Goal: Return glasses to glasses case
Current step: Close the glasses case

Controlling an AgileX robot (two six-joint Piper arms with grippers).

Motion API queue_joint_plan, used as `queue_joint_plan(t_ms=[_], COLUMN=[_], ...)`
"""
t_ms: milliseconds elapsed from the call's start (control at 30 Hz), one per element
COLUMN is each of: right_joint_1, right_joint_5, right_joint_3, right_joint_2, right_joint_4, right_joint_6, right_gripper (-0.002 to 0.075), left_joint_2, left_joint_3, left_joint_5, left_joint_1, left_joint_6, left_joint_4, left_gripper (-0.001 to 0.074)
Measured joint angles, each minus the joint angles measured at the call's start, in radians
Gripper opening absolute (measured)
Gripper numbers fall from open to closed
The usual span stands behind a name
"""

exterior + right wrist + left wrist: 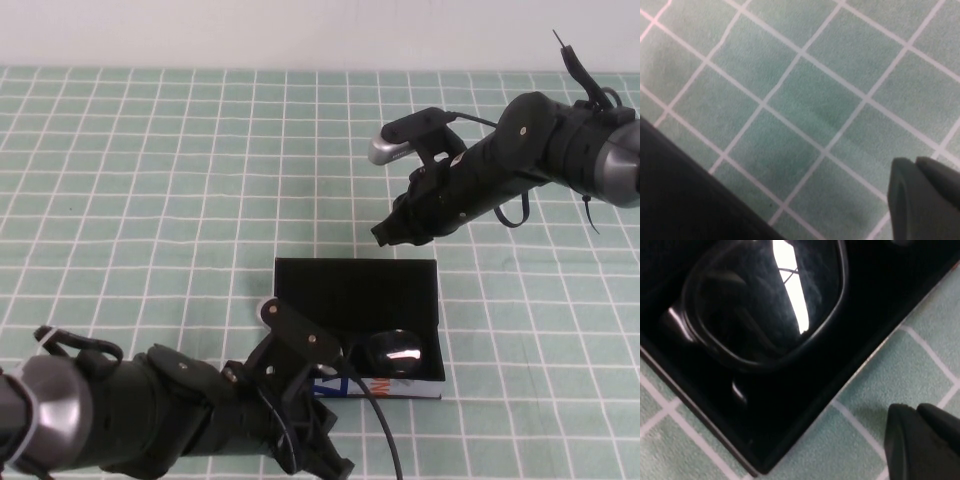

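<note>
The black glasses case (350,290) lies open in the middle of the mat, with its white printed side (405,388) facing me. The dark glasses (395,352) lie inside it, one shiny lens showing. In the left wrist view the lens (765,305) fills the case's corner (805,420). My left gripper (335,462) is shut and empty, low over the mat just in front of the case's near left corner; its tips also show in the left wrist view (915,412). My right gripper (384,232) is shut and empty, hovering just beyond the case's far edge; it also shows in the right wrist view (914,165), with the case's black edge (675,200) nearby.
A green mat with a white grid (150,180) covers the table. A white wall runs along the far edge. The left arm's body (150,410) lies across the near left of the mat.
</note>
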State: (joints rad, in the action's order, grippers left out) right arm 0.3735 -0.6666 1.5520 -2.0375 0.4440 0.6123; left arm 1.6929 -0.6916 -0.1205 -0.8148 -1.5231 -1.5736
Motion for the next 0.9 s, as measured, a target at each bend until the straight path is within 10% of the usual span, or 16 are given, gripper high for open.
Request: queue_joint_plan(t_ms=[900], right_joint_1=[0.000], right_joint_5=[-0.113], right_joint_3=[0.004], right_joint_2=[-0.040], right_joint_4=[0.013], right_joint_6=[0.087], right_gripper=[-0.0012], left_joint_2=[0.058], left_joint_3=[-0.060], left_joint_5=[0.050], left_joint_1=[0.000], left_joint_6=[-0.074], left_joint_4=[-0.016], left_gripper=[-0.0002])
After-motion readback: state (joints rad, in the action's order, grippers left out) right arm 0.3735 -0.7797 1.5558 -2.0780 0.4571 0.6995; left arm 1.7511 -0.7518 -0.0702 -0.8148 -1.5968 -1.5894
